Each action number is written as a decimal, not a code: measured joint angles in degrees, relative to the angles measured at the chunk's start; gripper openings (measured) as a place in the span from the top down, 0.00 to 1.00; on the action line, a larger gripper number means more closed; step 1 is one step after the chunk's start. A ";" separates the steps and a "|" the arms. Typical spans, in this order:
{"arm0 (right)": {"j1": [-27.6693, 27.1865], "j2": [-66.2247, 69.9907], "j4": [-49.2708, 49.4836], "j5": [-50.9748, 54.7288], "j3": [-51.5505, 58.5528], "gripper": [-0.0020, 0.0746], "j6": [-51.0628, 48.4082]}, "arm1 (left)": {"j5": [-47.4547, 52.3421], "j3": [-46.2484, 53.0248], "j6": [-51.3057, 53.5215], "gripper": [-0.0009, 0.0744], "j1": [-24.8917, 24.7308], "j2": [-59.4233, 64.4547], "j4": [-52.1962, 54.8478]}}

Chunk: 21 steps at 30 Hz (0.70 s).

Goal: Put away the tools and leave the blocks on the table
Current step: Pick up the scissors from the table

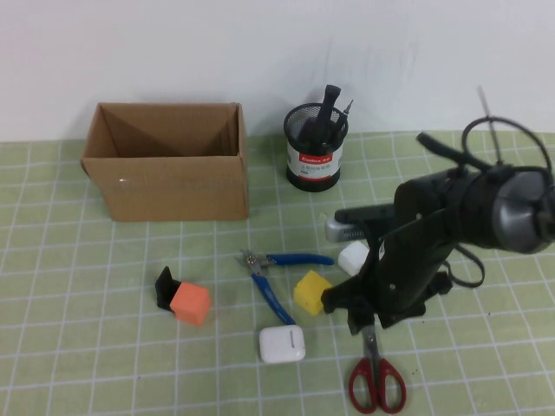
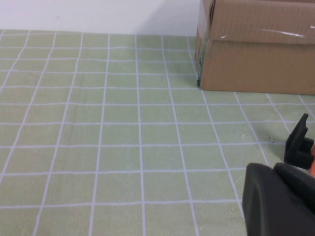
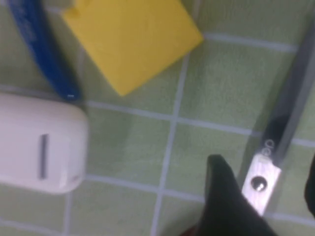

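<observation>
Scissors (image 1: 376, 374) on the desk (image 1: 87, 347) at the 5 o'clock corner, red handles nearest the robot, blades running toward 12 under the right tool (image 1: 368, 322). Right tool low over the pivot, fingers apart astride the blades, nothing gripped yet. Pliers (image 1: 276, 279) at its 9 o'clock, beyond the yellow block (image 1: 311, 291). Left tool (image 1: 165, 288) beside the orange block (image 1: 191, 303), shut on nothing.
</observation>
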 joint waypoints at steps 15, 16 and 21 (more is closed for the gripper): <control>0.58 3.92 -2.43 -0.22 -0.60 0.72 1.51 | 0.00 0.00 0.00 0.99 0.00 0.00 0.00; 0.67 3.92 -2.99 -0.14 -0.69 0.75 1.64 | 0.00 0.00 0.00 0.99 0.00 0.00 0.00; 1.66 3.95 -4.98 -0.14 -0.69 0.89 1.73 | 0.00 0.00 0.00 0.99 0.00 0.00 0.00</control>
